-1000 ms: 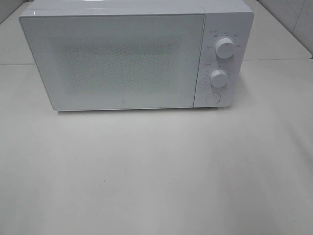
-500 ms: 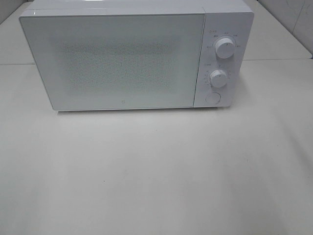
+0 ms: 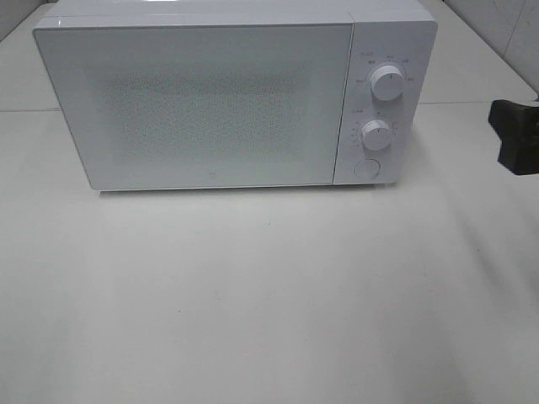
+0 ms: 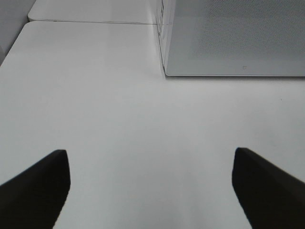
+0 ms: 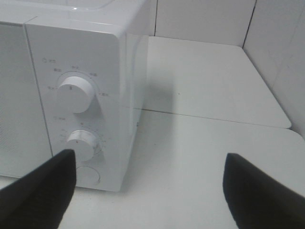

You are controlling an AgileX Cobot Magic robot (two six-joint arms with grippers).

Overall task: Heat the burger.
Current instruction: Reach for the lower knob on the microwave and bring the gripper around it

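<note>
The burger is out of view in every frame. A white microwave (image 3: 227,93) stands at the back of the table with its door (image 3: 198,105) closed; the frosted panel hides the inside. My right gripper (image 3: 515,136) shows as a dark shape at the right edge of the high view, level with the microwave's control panel. In the right wrist view it (image 5: 150,160) is open and empty, facing the two knobs (image 5: 75,93) and the round button (image 5: 88,175). My left gripper (image 4: 150,157) is open and empty above bare table, in front of the microwave's left front corner (image 4: 164,71).
The white table (image 3: 269,295) stretches in front of the microwave. A second table surface (image 5: 200,76) and a tiled wall (image 5: 276,47) lie behind and to the right of the microwave.
My right gripper has come into the high view at the right edge, where nothing showed before. The microwave and its knobs have not moved.
</note>
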